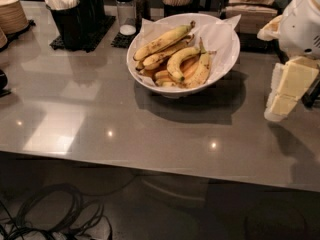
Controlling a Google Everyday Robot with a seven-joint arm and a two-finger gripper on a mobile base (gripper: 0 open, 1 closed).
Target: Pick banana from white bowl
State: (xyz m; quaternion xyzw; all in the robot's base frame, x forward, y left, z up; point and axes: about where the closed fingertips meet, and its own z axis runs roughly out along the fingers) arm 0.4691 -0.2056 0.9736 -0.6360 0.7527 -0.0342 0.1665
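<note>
Freckled banana (162, 41), long and barely curved, lies atop the heap in the bowl (215, 76) — round, white, paper-lined — on the glossy grey surface (100, 109). Tool (287, 89), blocky and cream, hangs right of the bowl, apart — wide or narrow, can't tell.

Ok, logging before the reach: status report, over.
Hand at right edge, apart from white bowl. Banana lies atop the pile in bowl, unheld. Other bananas crowd beside it, nothing over it.
</note>
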